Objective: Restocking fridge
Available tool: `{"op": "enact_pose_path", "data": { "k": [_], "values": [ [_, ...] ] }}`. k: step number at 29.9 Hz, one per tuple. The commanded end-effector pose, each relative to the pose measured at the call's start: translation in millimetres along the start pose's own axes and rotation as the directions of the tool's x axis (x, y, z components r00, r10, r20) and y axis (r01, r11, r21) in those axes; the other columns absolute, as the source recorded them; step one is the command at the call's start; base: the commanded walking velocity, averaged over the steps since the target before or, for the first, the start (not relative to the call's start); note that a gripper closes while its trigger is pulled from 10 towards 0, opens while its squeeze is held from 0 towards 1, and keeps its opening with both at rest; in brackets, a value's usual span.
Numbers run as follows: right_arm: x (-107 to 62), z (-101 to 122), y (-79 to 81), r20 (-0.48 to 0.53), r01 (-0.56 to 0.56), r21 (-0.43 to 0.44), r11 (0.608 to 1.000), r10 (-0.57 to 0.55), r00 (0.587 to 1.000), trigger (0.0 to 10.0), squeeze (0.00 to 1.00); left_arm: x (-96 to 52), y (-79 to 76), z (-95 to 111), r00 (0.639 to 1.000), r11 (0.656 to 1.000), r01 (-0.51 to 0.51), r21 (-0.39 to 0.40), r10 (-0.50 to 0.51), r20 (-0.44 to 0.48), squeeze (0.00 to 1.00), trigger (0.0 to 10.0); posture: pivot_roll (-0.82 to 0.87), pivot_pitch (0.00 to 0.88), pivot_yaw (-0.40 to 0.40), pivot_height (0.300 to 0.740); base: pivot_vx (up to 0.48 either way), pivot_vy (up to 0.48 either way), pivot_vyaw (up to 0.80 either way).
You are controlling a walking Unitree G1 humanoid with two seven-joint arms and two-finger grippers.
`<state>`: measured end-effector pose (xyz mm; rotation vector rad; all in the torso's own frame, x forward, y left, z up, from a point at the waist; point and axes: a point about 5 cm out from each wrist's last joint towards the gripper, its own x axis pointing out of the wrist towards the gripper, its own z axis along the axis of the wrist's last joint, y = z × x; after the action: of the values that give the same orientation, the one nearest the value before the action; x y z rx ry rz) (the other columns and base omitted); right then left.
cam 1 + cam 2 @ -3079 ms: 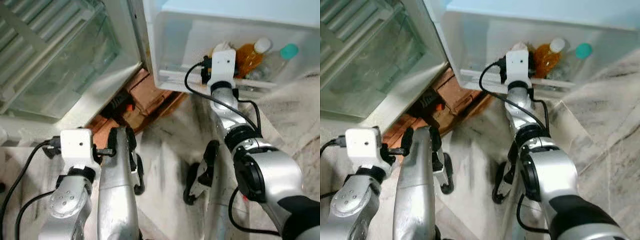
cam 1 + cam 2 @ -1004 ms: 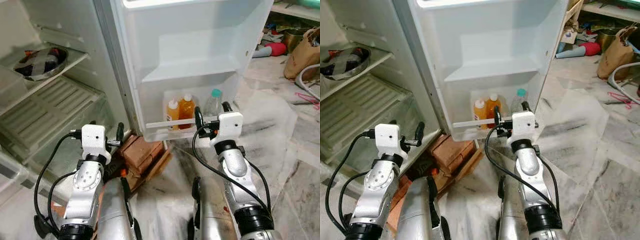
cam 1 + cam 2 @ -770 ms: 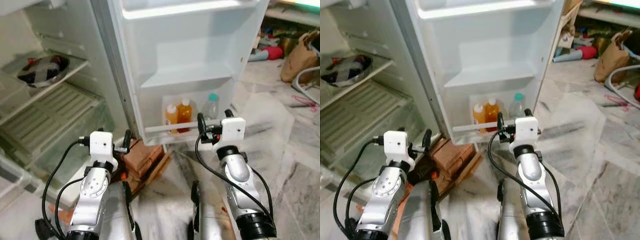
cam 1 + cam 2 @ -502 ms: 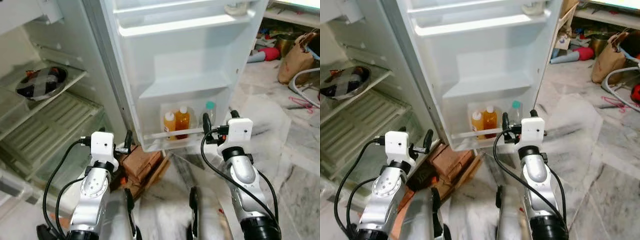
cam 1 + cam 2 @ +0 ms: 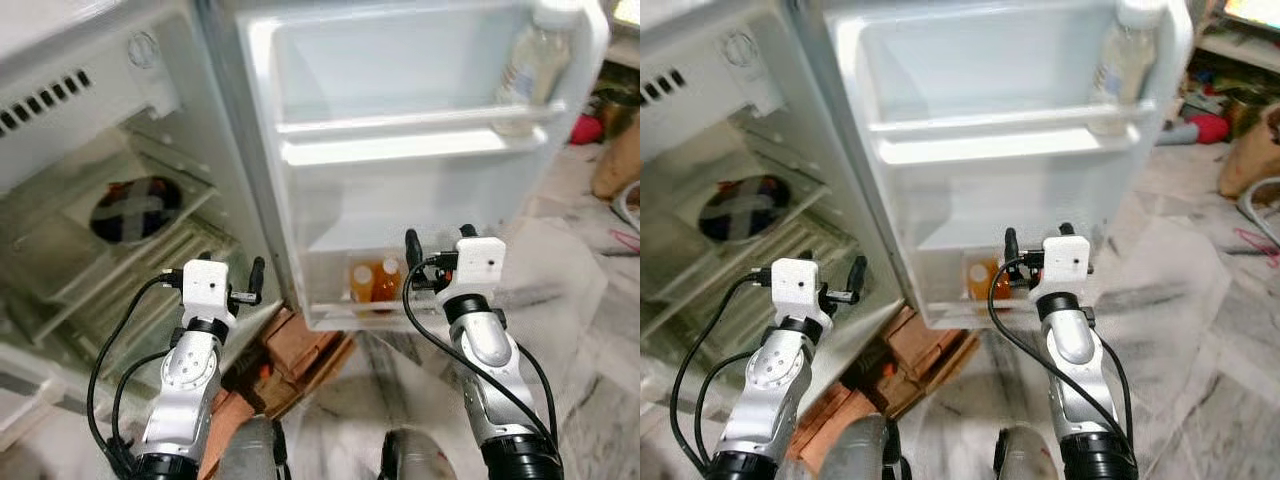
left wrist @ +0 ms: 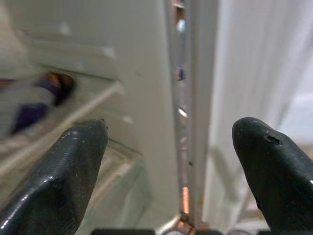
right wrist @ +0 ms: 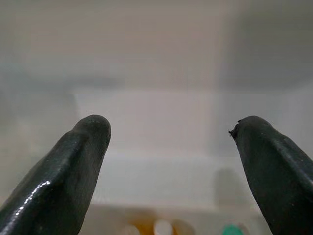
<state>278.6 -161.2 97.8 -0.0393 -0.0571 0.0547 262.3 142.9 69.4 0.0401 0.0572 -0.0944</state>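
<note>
Left gripper (image 6: 168,161): near left, raised before the fridge body, fingers spread, nothing held. Right gripper (image 7: 171,161): near right, facing the open fridge door (image 5: 330,90), fingers spread, nothing held. Two orange bottles (image 5: 374,284): lowest door bin, just left of the right gripper. Round dish (image 5: 135,210): far left, on a fridge shelf. Clear bottle (image 5: 525,65): far right, upper door rack.

Bright, even light; the white fridge door (image 5: 420,190) is slightly washed out, and the head views are fairly sharp. Both wrist views are soft, and the near black fingers (image 7: 73,171) carry small glints.
</note>
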Motion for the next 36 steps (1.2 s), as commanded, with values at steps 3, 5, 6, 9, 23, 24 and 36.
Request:
{"op": "enact_pose_path", "data": {
  "k": [3,5,6,9,23,24,36],
  "values": [
    [-1.2,0.8,1.4,-0.007,-0.009,0.006,1.000,0.009,1.000,10.0,0.00,-0.6,0.3,-8.0,0.999,1.000,-0.017,0.018,0.017,-0.037,0.00,10.0,-0.08,0.000,0.048,0.740,0.000,0.000,0.00],
    [-1.3,0.7,1.5,-0.009,-0.010,0.007,1.000,0.010,1.000,10.0,0.00,-0.5,-0.3,-8.0,0.999,1.000,-0.016,0.019,0.017,-0.036,0.00,10.0,-0.08,0.000,0.049,0.740,0.000,0.000,0.00],
    [-1.4,0.5,1.4,-0.012,-0.011,0.008,1.000,0.011,1.000,10.0,0.00,-0.1,-1.3,-8.0,0.999,1.000,-0.015,0.022,0.016,-0.037,0.00,10.0,-0.08,0.000,0.049,0.740,0.000,0.000,0.00],
    [-1.6,-0.1,1.3,-0.016,-0.011,0.010,1.000,0.011,1.000,10.0,0.00,0.2,-2.3,-7.9,0.999,1.000,-0.011,0.026,0.012,-0.037,0.00,10.0,-0.08,0.000,0.050,0.740,0.000,0.000,0.00],
    [-5.2,-5.6,21.6,-0.032,-0.153,0.007,0.988,0.153,0.988,10.0,0.00,0.0,-4.4,-9.5,0.999,0.999,0.005,0.041,-0.004,-0.040,0.00,10.0,-0.08,0.000,0.053,0.740,0.000,-0.253,0.00],
    [-5.2,-5.6,21.7,-0.032,-0.155,0.007,0.988,0.155,0.987,10.0,0.00,0.0,-4.6,-9.6,0.999,0.999,0.006,0.040,-0.004,-0.040,0.00,10.0,-0.08,0.000,0.053,0.740,0.000,-0.386,0.00],
    [-4.5,3.4,28.3,0.027,-0.235,-0.102,0.967,0.239,0.971,10.0,0.00,0.5,-6.5,-10.3,0.999,0.999,0.020,0.041,-0.018,-0.043,0.00,10.0,-0.08,0.000,0.055,0.740,0.000,-0.397,0.00]
  ]
}}
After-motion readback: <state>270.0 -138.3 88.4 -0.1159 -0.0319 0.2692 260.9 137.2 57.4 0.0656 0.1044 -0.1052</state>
